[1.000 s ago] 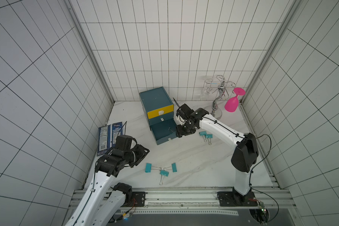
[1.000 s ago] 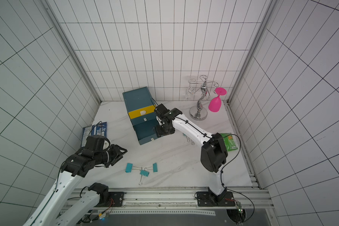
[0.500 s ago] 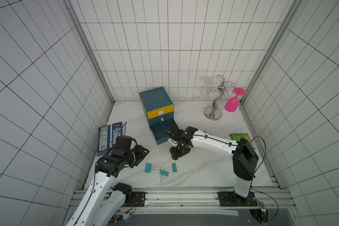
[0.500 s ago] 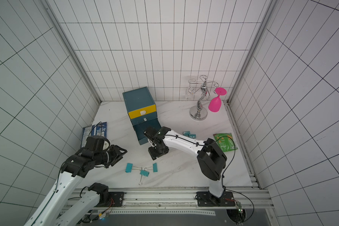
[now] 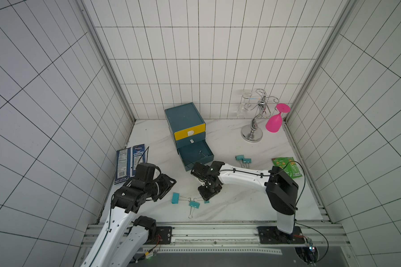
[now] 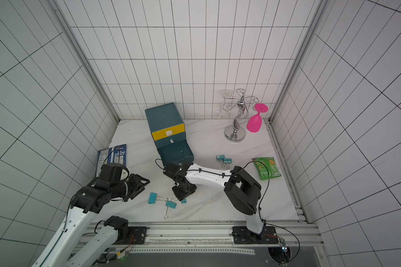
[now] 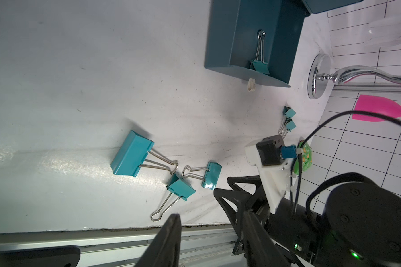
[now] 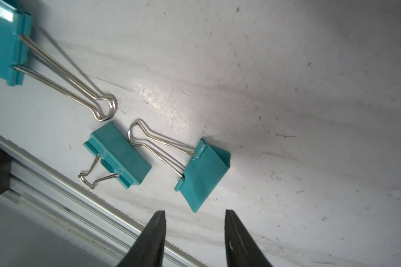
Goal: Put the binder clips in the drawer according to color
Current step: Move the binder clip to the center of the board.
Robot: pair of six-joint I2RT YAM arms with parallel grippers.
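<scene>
Right gripper [image 8: 193, 215] is nose-down out in front of the drawer [image 5: 185, 116], jaws spread with nothing between them. It is lined up on the target clip [image 8: 204, 175] lying just ahead of the tips. That reads as a pre-grasp on the teal body rather than on the wire handles. The drawer's bottom compartment [image 5: 196, 153] is pulled out and holds one stowed clip [image 7: 259, 65], also teal, so it's presumably the teal bin. The yellow top front and the middle one are shut. Crowding is the issue: the middle clip [image 8: 119, 157] sits just beside the target's handles, and the large clip [image 5: 175, 198] points its loop at both. I can't tell whether that loop touches the middle clip, so a sloppy close could drag neighbours. A pair of clips [image 5: 243, 159] lies beside the drawer, well apart from this group. Left gripper [image 7: 211, 216] is also out front of the drawer, spread, empty and clear of the pick. Blue packet [image 5: 131, 161], green packet [image 5: 286, 166] and glass stand [image 5: 252, 134] flank the drawer, off the route. The tabletop [image 5: 229, 208] back to the drawer is bare; only the compartment's front wall needs clearing.
</scene>
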